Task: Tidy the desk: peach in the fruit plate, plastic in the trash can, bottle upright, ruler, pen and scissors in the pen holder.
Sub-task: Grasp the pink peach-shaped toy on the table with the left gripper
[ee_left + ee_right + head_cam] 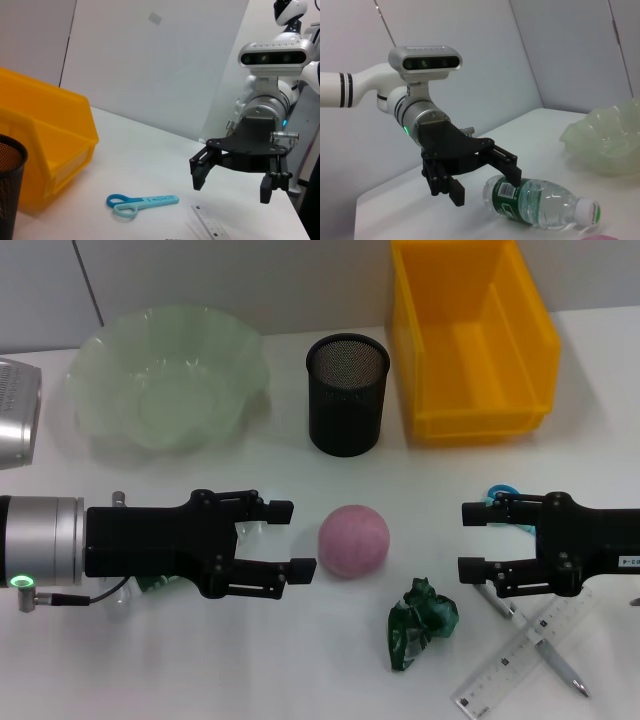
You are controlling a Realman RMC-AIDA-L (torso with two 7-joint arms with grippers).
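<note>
2 open end effectors, left end effector (297,538) and right end effector (468,538), either side of the peach (353,540)

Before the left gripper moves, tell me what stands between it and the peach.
Nothing visible does. The open left gripper faces the peach across bare table, apart from it.

The pen holder (347,393) was black metal mesh, the bin (470,340) glossy yellow plastic, the fruit plate (168,375) translucent, the peach (353,540) matt.

Pink peach (353,540) (round) beside crumpled green plastic (421,622)
</note>
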